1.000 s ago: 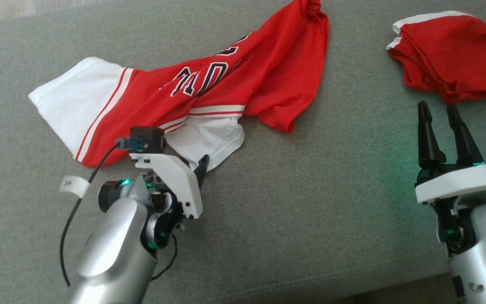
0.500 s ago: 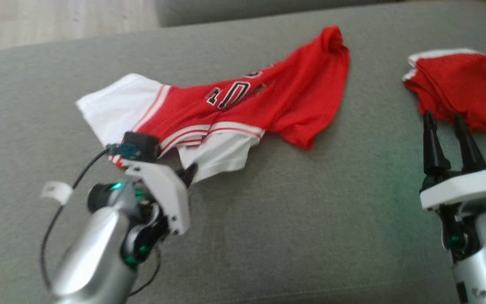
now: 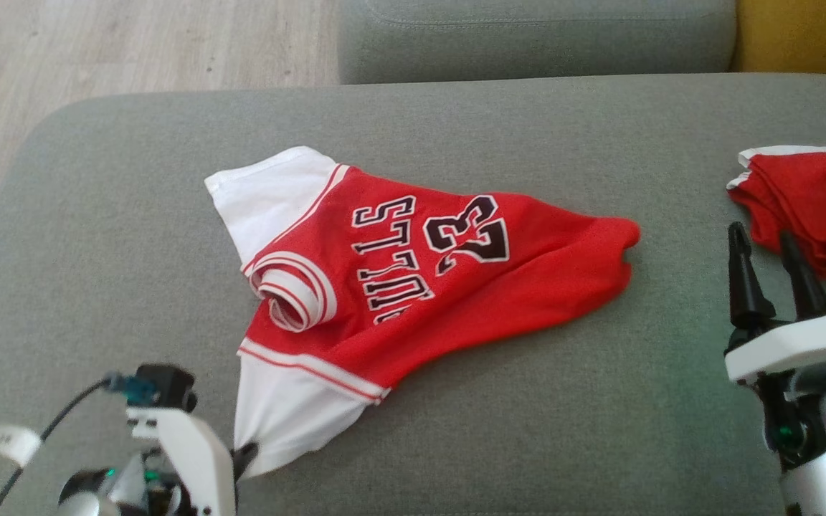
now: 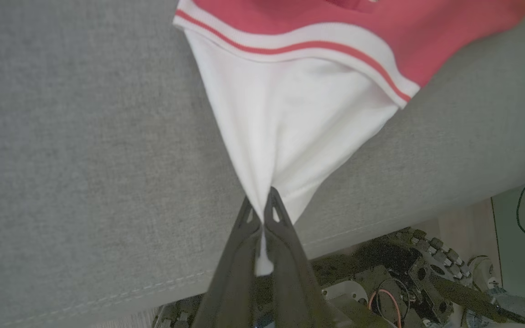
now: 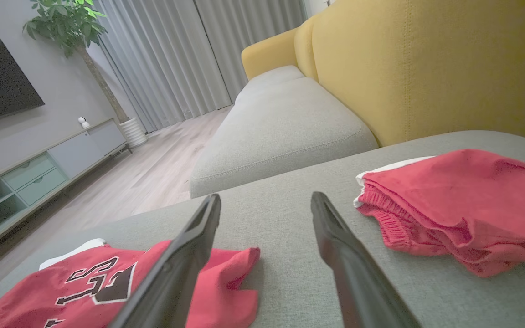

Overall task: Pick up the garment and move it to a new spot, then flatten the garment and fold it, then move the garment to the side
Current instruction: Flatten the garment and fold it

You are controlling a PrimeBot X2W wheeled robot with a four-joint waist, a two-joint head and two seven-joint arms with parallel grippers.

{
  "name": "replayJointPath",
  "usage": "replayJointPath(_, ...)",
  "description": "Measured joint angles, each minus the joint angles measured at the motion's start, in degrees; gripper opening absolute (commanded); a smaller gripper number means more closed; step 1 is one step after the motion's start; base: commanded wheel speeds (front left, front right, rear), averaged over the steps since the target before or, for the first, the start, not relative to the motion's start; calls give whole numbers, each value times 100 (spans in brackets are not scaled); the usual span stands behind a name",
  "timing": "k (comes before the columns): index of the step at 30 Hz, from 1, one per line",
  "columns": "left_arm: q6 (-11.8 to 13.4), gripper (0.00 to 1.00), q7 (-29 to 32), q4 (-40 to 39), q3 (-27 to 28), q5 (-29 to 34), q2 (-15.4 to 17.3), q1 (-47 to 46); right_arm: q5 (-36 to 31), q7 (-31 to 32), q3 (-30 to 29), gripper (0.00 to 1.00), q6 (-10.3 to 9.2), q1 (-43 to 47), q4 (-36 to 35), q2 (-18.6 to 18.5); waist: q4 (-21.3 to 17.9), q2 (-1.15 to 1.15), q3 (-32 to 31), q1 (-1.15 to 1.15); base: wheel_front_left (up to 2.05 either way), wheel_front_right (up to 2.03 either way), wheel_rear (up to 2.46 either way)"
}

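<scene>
Two pincers show in the head view. The left pincer point(image 3: 244, 453), at 7 o'clock, is clamped on the tip of a white sleeve point(image 3: 291, 408) of the jersey point(image 3: 456, 287). In the left wrist view its fingers point(image 4: 283, 237) press together on a pinch of white cloth, drawn taut from the tips, with a little scrap poking out behind them. The right pincer point(image 3: 768, 265), at 4 o'clock, stands apart with nothing between its fingers and touches no cloth.

The jersey lies in the middle of the grey sofa point(image 3: 97, 215). It is red, with black lettering and a 23 facing up. Its collar point(image 3: 295, 294) is rolled at 9 o'clock, its other white sleeve lies flat at 11 o'clock, and its red body bunches to a blunt end toward 3 o'clock.

Folded red shorts point(image 3: 814, 208) sit on the seat at 3 o'clock, well apart from the jersey and just past the right pincer's tips. Wood floor point(image 3: 133, 43) shows at 11 o'clock, and a yellow backrest point(image 5: 426, 59) rises beyond the shorts in the right wrist view.
</scene>
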Motion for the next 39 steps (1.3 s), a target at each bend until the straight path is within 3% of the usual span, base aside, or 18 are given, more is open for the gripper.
replayJointPath(5, 248, 0, -478, 244, 137, 230, 27, 175, -22, 59, -115, 100, 0, 224, -38, -7, -65, 0, 21, 0, 0, 0, 0)
replayJointPath(6, 289, 40, -626, 272, 137, 291, 10, 177, -60, 110, -121, 100, 0, 289, -37, -5, -76, 0, 15, 0, 0, 0, 0)
replayJointPath(7, 292, 100, -815, 278, 154, 335, -29, 177, -78, 119, -120, 100, 0, 348, -42, -4, -88, 0, 12, 0, 0, 0, 0)
replayJointPath(10, 308, 100, -1470, 214, 269, 472, -189, 173, -92, 192, -97, 100, 0, 436, -59, 4, -115, 0, -4, 0, 0, 0, 0)
replayJointPath(14, 571, 100, -2337, -20, 444, 914, -242, 165, -92, 261, -44, 100, 0, 448, -116, 13, -101, 0, -44, 0, 0, 0, 0)
replayJointPath(18, 644, 100, -3257, -347, 471, 1258, -392, 113, -100, 354, 31, 100, 0, 447, -125, -3, 0, 0, -38, 0, 0, 0, 0)
replayJointPath(23, 688, 100, -4074, -344, 378, 1593, -625, -152, -101, 879, 570, 100, 0, 176, 324, -275, 147, 0, 81, 0, 0, 0, 0)
replayJointPath(28, 577, 100, -4284, -83, 55, 1608, -942, -449, -69, 1755, 880, 100, 0, -597, 1269, -546, 413, 0, 230, 0, 0, 0, 0)
replayJointPath(37, 536, 100, -4440, 307, 34, 1607, -1025, -554, 339, 2682, 1206, 100, 0, -1025, 2080, -498, 847, 0, 375, 0, 0, 0, 0)
replayJointPath(38, 536, 100, -4440, 344, 34, 1607, -1025, -554, 402, 2795, 1218, 84, 0, -1067, 2100, -500, 873, 0, 379, 0, 0, 0, 0)
replayJointPath(39, 536, 100, -4441, 372, 34, 1606, -1025, -555, 456, 2864, 1228, 51, 0, -1104, 2117, -500, 888, 0, 380, 0, 0, 0, 0)
